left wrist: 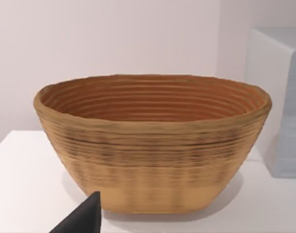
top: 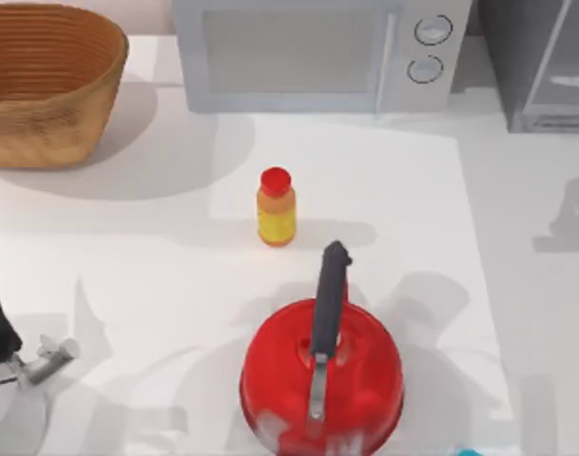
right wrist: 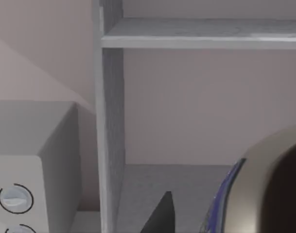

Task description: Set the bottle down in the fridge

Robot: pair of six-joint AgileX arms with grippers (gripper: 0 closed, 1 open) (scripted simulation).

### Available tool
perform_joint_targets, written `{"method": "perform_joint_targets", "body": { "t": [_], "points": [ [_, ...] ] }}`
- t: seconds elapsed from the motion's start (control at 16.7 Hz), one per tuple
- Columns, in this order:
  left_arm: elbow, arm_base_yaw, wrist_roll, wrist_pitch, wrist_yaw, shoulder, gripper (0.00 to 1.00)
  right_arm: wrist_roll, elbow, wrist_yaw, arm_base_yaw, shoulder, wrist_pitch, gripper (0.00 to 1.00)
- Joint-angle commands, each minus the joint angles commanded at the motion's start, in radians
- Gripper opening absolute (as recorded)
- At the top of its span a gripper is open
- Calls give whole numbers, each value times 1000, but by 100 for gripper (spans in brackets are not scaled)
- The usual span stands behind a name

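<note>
The bottle (right wrist: 267, 187), dark with a grey-blue band, looms close in the right wrist view, and my right gripper appears shut on it. One dark finger (right wrist: 160, 216) shows beside it. Just behind the bottle the fridge (right wrist: 111, 136) stands open, with its grey floor and a light shelf (right wrist: 201, 35) above. Whether the bottle touches the floor is hidden. In the top view the fridge (top: 541, 66) sits at the back right corner. My left gripper (top: 49, 357) is parked at the front left, open and holding nothing.
A silver microwave (top: 313, 52) stands left of the fridge. A wicker basket (top: 47, 81) fills the back left. A yellow-orange bottle with a red cap (top: 276, 207) stands mid-table, and a red kettle (top: 320, 380) sits in front of it.
</note>
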Motion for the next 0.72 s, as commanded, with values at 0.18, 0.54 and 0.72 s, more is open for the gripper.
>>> {"method": "perform_joint_targets", "body": {
  "t": [0.18,0.54,0.72],
  "points": [
    [0,0,0,0,0,0,100,2,150,-39,-43,345,171,1],
    [0,0,0,0,0,0,100,5,413,-105,-116,966,478,1],
    [0,0,0,0,0,0,100,7,512,-130,-143,1175,593,1]
  ]
}}
